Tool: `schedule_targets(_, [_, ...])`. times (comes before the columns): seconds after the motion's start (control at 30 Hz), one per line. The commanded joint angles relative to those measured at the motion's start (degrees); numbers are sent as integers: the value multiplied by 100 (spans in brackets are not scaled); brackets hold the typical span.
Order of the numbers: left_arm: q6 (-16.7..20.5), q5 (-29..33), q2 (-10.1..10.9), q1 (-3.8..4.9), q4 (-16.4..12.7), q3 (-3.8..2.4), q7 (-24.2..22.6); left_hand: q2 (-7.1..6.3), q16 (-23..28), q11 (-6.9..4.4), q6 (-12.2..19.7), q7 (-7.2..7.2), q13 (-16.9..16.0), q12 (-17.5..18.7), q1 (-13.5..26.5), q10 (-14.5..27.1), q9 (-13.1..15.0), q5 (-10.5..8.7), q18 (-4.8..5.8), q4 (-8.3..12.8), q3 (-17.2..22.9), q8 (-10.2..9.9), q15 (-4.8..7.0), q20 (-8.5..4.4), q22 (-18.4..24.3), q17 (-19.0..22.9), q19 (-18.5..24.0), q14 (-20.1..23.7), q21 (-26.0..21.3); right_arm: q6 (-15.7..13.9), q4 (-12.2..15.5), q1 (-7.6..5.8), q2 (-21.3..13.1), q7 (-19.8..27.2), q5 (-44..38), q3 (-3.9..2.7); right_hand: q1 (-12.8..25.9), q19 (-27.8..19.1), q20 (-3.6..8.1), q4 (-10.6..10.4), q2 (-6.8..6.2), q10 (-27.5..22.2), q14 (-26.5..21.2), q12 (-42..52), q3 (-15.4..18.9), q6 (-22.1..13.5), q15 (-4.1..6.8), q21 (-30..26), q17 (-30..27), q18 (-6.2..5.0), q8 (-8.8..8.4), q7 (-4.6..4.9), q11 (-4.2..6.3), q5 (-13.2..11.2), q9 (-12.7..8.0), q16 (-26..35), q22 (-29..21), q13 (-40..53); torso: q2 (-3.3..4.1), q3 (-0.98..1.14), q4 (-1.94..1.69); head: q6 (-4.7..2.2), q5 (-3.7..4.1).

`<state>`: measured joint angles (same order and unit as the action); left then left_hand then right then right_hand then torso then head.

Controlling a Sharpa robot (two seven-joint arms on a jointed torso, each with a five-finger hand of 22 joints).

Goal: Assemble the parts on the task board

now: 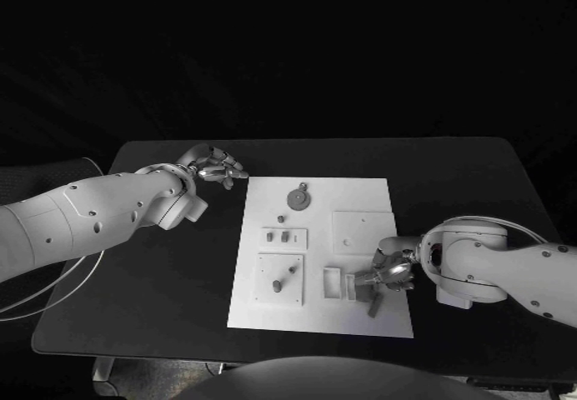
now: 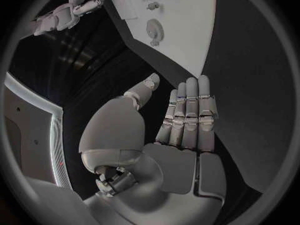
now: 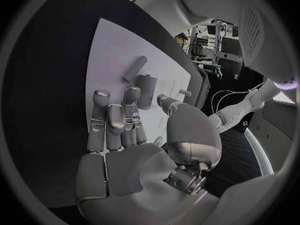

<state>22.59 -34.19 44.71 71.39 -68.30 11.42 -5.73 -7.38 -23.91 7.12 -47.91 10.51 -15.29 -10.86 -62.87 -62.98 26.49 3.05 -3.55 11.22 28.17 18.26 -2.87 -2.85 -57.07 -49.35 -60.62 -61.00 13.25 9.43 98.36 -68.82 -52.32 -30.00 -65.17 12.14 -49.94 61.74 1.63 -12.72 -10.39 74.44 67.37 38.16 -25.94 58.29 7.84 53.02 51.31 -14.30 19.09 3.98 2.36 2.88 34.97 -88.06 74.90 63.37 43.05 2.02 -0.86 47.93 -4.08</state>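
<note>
**Head view first: assembly barely begun, right hand over loose parts**

Head view: A white task board (image 1: 361, 317) lies in the middle of a black table (image 1: 481, 167). Near its far end a round, gear-like part (image 1: 298, 197) lies flat. Below it, small pegs stand in or rest on two raised plates on the board's left half; whether they are fully seated is too small to tell. On the right half sits a square plate (image 1: 363, 231) with nothing standing in it. At the board's near right corner the right hand (image 1: 391, 273) hovers over a cylindrical part (image 1: 375, 303) lying on its side. The left hand (image 1: 214, 169) is off the board, beside its far left corner, fingers loosely spread and holding nothing.

Left wrist view: The left hand (image 2: 181, 120) has its fingers straight and side by side, thumb apart, palm empty, above bare table. The board's far end with the gear-like part (image 2: 154, 31) lies beyond the fingertips.

Right wrist view: The right hand (image 3: 125, 130) is released, fingers extended and slightly parted, grasping nothing. Just past the fingertips two short cylinders (image 3: 135, 69) lie loose on the board, one touching or nearly touching a fingertip.

My judgement: most of the job is left. Several pieces lie unplaced, and the next grasp looks to be one of those cylinders.
</note>
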Motion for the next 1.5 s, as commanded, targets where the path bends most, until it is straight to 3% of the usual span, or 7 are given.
schedule_targets(0.03, [-64, 9, -3, 3, -15, -2, -22, 24, 33, 1, -7, -12, -5, 13, 23, -32, -6, 8, -61, -40, 8, 30, 5, 1, -8, -7, -26, -31, -27, -122, -4, 20, 18, -20, -205, 2, 18, -4, 42, -48, 24, 42, 19, 22, -3, 43, -5, 25, 3, -70, 24, 9, -3, -4, 8, -20, 111, 6, 1, 4, 1, 22, -9])
schedule_targets(0.5, [-70, 9, 1, 3, -22, -1, -11, 25, 42, 3, 0, -10, -3, 19, 36, -26, -10, 9, -61, -53, 6, 27, 5, 0, -11, -14, -25, -32, -31, -170, -119, 88, 220, -79, -607, 2, -108, -12, 65, -131, -49, 30, -15, 28, 22, 40, 2, 39, -24, -70, -14, 11, -5, -1, 16, 3, 101, -8, 0, 5, 0, 56, -23])
schedule_targets(0.73, [-73, 9, 10, 3, -21, 0, -4, 25, 42, 3, 1, -10, -3, 19, 36, -26, -11, 9, -61, -53, 6, 27, 5, 0, -11, -14, -25, -32, -31, -44, -196, 146, 295, -109, -835, 9, -459, -51, 51, 85, 53, -1, -55, 38, 190, 23, -15, 52, -32, -70, -73, 29, -21, 4, 30, 39, 94, -30, 0, 1, 4, 90, -21])
schedule_targets(1.03, [-79, 9, 16, 3, -23, 1, 10, 25, 43, 3, 1, -10, -3, 19, 36, -26, -11, 8, -61, -54, 6, 26, 5, 0, -11, -15, -25, -32, -31, -53, -203, 159, 302, -98, -911, 18, -980, -114, -17, 1136, 405, -26, -54, 77, 298, 84, -44, 40, 46, -70, -174, 37, -34, 599, 25, 94, 79, -84, -3, 3, 5, 109, -31])
schedule_targets(1.13, [-82, 9, 17, 3, -24, 1, 16, 25, 43, 3, 1, -10, -3, 19, 36, -26, -11, 8, -61, -54, 6, 26, 5, 0, -11, -15, -25, -32, -31, -126, -212, 159, 294, -83, -917, 18, -765, -103, -74, 1887, 671, -25, -20, 110, 113, 146, -67, 41, 112, -70, -235, 49, -35, 892, 15, 126, 74, -130, -2, 4, 1, 116, -33])
schedule_targets(1.27, [-81, 9, 19, 3, -20, 2, 27, 25, 43, 3, 1, -10, -3, 19, 36, -26, -11, 8, -61, -54, 6, 26, 5, 0, -11, -15, -25, -32, -31, -307, -228, 159, 273, -44, -658, 17, -293, -49, -98, 2457, 896, -5, 54, 149, -233, 224, -84, 52, 195, -70, -270, 40, -29, 1186, 24, 153, 66, -180, -1, 4, 3, 117, -33])
schedule_targets(1.5, [-84, 9, 17, 3, -17, 3, 42, 25, 43, 3, 1, -10, -3, 19, 36, -26, -11, 8, -61, -54, 6, 26, 5, 0, -11, -15, -25, -32, -31, -445, -251, 158, 229, 64, -98, 14, 184, 10, -94, 2663, 970, 13, 122, 187, -536, 285, -100, 71, 263, -70, -290, 26, -22, 1716, 58, 180, 63, -229, -1, 4, 0, 118, -11])
